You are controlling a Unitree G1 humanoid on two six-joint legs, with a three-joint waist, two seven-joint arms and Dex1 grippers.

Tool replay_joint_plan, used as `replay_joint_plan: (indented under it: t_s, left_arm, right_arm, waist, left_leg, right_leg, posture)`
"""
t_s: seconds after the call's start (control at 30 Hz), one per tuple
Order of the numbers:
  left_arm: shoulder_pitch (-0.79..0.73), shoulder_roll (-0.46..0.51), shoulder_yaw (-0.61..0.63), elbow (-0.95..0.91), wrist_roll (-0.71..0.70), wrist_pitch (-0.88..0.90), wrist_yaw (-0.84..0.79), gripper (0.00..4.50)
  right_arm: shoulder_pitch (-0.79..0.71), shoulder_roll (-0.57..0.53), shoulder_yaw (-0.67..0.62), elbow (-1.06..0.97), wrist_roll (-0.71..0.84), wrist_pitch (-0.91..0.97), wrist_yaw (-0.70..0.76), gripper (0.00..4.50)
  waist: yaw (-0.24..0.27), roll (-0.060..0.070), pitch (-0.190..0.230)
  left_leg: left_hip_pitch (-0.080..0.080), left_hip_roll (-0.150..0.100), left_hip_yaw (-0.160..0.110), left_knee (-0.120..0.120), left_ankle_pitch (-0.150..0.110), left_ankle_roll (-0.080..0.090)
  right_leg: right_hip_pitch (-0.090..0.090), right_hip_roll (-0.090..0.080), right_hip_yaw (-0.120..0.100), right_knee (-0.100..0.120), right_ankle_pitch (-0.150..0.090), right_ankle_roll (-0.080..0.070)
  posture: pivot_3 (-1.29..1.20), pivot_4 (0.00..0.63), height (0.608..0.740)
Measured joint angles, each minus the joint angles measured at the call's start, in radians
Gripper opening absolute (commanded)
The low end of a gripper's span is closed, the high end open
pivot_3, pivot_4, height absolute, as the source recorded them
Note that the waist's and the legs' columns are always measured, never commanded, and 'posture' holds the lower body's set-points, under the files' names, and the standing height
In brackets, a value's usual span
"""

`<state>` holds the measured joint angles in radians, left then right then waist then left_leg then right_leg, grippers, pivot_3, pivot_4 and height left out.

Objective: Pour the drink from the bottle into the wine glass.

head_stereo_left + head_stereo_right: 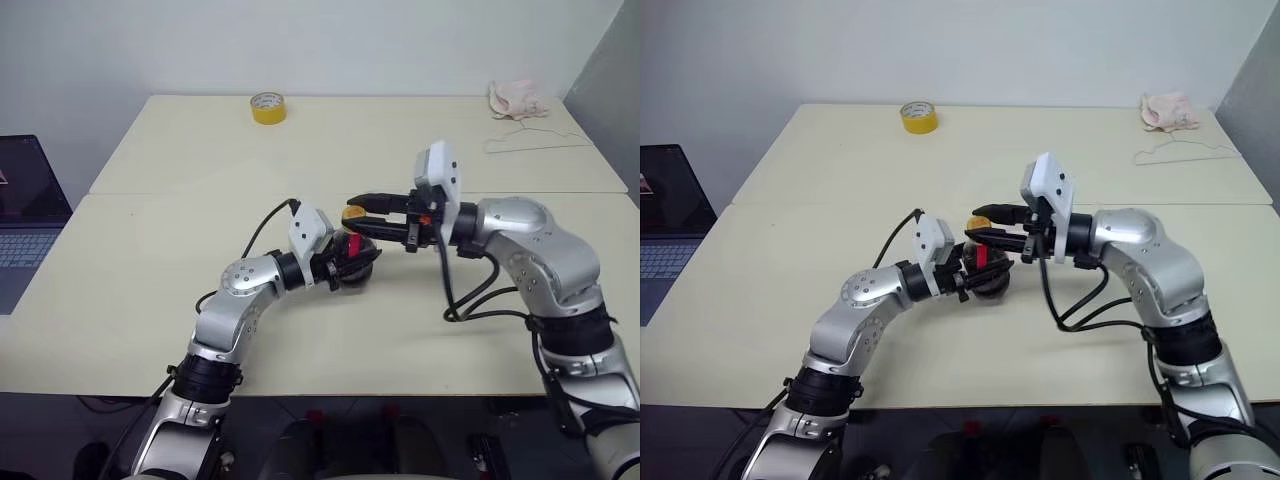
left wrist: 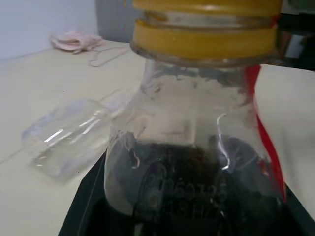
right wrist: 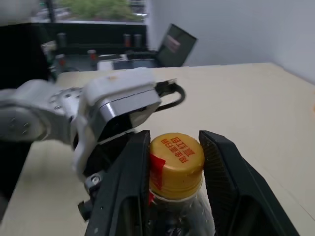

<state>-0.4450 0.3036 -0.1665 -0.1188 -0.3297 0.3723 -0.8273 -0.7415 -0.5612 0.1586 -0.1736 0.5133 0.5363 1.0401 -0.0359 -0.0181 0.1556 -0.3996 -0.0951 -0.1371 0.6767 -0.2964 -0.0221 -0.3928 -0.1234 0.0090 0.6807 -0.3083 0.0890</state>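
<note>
The left gripper (image 1: 965,270) is clamped on the bottle (image 1: 987,272) mid-table, and the right gripper (image 3: 170,162) has its fingers squeezed on the yellow cap (image 3: 175,156). The wine glass (image 2: 66,135) seems to be lying on its side just beside it. If that cap pops off with a jerk, the drink (image 2: 197,187) probably splashes, and there's no upright glass to pour into.
</note>
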Motion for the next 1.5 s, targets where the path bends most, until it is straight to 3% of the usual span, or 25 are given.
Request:
replay_joint_plan:
  t_s: [0.27,0.43,0.77,0.97,1.13,1.27,1.5]
  left_arm:
    - [0.022,0.034,-0.045,-0.061,-0.008,0.059,-0.055,1.86]
    - [0.021,0.047,-0.031,-0.061,-0.009,0.061,-0.049,1.75]
    - [0.008,0.033,0.015,-0.019,-0.012,0.033,-0.012,1.65]
    - [-0.001,0.022,0.015,0.012,0.006,0.002,0.009,1.65]
    - [0.0,-0.011,0.03,0.02,0.038,-0.038,0.084,1.6]
    - [0.001,-0.054,0.035,0.029,0.066,-0.071,0.16,1.56]
    - [0.001,-0.092,0.03,0.056,0.098,-0.095,0.214,1.55]
  right_arm:
    - [-0.049,-0.051,0.033,0.159,-0.004,-0.17,0.301,1.22]
    - [-0.068,-0.02,0.035,0.18,-0.009,-0.139,0.274,1.22]
    - [-0.016,-0.05,-0.026,0.057,0.02,-0.017,0.177,4.5]
    - [-0.006,-0.033,-0.145,-0.035,0.058,0.073,-0.022,4.5]
    - [0.022,0.087,-0.229,-0.135,0.116,0.229,-0.297,4.5]
    - [0.021,0.217,-0.205,-0.248,0.133,0.401,-0.558,4.5]
    - [0.001,0.318,-0.144,-0.264,0.11,0.475,-0.747,4.5]
  waist:
    - [0.002,0.0,0.0]
    - [0.003,0.0,0.0]
    - [0.007,0.0,0.0]
    - [0.007,0.0,0.0]
    - [0.006,0.0,0.0]
    - [0.004,0.0,0.0]
    - [0.004,0.0,0.0]
  left_leg:
    - [0.0,0.0,-0.001,0.001,0.0,0.0]
    - [0.0,0.0,-0.001,0.0,0.0,0.0]
    - [0.0,-0.001,-0.001,0.001,0.0,0.0]
    - [0.0,-0.001,-0.001,0.001,0.0,0.0]
    - [0.0,0.0,-0.001,0.0,0.0,0.0]
    - [0.0,-0.001,-0.001,0.0,0.0,0.0]
    - [0.0,-0.001,0.0,0.0,0.0,0.0]
  right_leg:
    - [0.001,0.0,-0.001,-0.001,0.0,0.0]
    - [0.001,-0.001,-0.001,-0.001,0.0,0.0]
    - [0.001,-0.001,-0.001,-0.001,0.0,0.0]
    - [0.001,-0.001,-0.001,-0.001,0.0,0.0]
    - [0.001,-0.001,0.0,0.0,0.0,0.0]
    - [0.0,-0.001,0.0,0.0,0.0,0.0]
    - [-0.001,-0.001,0.001,0.0,0.0,0.0]
  posture:
    - [0.0,0.15,0.74]
    - [0.0,0.15,0.74]
    - [0.0,0.15,0.74]
    - [0.0,0.15,0.74]
    - [0.0,0.15,0.74]
    - [0.0,0.15,0.74]
    - [0.0,0.15,0.74]
